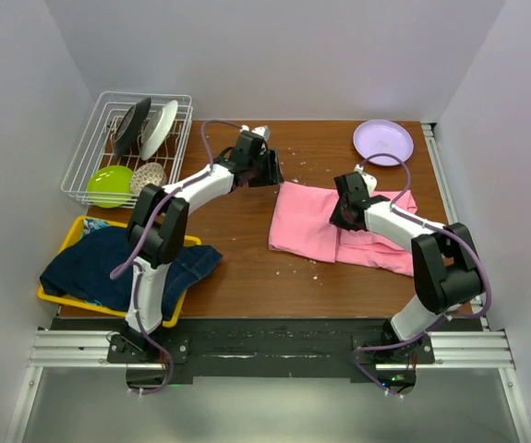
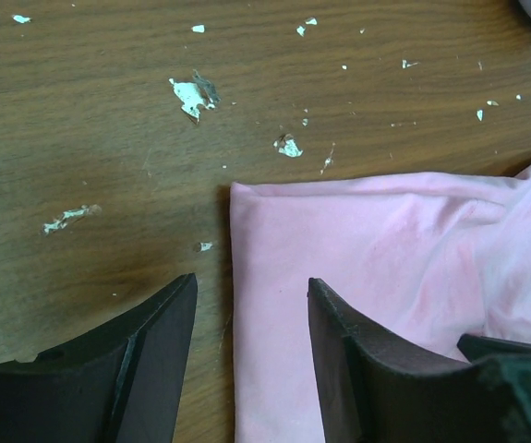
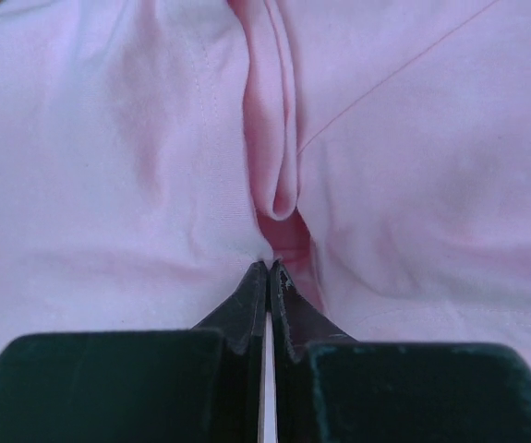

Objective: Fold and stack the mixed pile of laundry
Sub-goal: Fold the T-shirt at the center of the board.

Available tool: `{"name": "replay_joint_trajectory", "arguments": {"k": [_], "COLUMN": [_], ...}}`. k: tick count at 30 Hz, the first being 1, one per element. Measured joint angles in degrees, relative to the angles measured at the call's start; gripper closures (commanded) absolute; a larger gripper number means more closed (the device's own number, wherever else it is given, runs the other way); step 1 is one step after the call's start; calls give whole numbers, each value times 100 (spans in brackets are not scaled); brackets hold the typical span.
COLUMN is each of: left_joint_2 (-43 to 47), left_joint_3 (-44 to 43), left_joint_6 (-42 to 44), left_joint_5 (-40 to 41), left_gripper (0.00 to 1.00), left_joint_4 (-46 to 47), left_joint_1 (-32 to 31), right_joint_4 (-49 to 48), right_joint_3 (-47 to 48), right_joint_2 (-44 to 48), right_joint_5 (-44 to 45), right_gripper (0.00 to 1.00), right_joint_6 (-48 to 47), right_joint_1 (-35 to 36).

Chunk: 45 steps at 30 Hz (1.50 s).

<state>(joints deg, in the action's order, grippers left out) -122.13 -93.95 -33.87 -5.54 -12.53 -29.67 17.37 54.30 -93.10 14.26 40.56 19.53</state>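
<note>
The pink T-shirt (image 1: 307, 226) lies partly folded on the wooden table, right of centre. My left gripper (image 1: 272, 173) hovers open at the shirt's far left corner. In the left wrist view the shirt's left edge (image 2: 385, 268) runs between the spread fingers of the left gripper (image 2: 251, 281). My right gripper (image 1: 343, 214) sits over the middle of the shirt. In the right wrist view the right gripper (image 3: 270, 265) is shut, pinching a raised fold of the pink cloth (image 3: 108, 138). A dark blue denim jacket (image 1: 117, 263) lies at the left, with a turquoise patterned cloth (image 1: 94, 224) behind it.
The denim jacket rests on a yellow tray (image 1: 71, 233) at the table's front left. A white wire dish rack (image 1: 85, 138) with plates and a green bowl (image 1: 110, 185) stands at the back left. A purple plate (image 1: 383, 141) is at the back right. White flecks (image 2: 191, 92) dot the wood.
</note>
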Motion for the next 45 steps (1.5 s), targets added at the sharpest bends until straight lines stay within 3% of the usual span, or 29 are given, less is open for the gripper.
{"name": "replay_joint_trajectory", "arguments": {"k": [5,6,13,16,20,28,45], "left_joint_2": [-2,-7,-382,-531,-699,-922,-966], "left_joint_3": [0,-7,-319,-352,-420,-573,-426], "left_joint_6": [2,4,164,221,315,374,350], "left_joint_5": [0,0,-48,-118,-223,-463,-647], "left_gripper": [44,44,44,45,46,46,47], "left_joint_4": [-4,-9,-42,-44,-37,109,485], "left_joint_1": [20,20,46,96,190,256,258], "right_joint_4": [22,20,92,221,280,149,-313], "right_joint_3": [66,66,59,76,415,1268,1362], "right_joint_2": [0,-13,63,378,527,-439,-833], "right_joint_5": [153,153,122,129,177,278,-223], "right_gripper": [100,91,61,55,54,55,59], "right_joint_6": [-83,-90,-157,-214,-297,-520,-570], "right_joint_1": [-4,-4,-9,-11,-39,-492,-796]}}
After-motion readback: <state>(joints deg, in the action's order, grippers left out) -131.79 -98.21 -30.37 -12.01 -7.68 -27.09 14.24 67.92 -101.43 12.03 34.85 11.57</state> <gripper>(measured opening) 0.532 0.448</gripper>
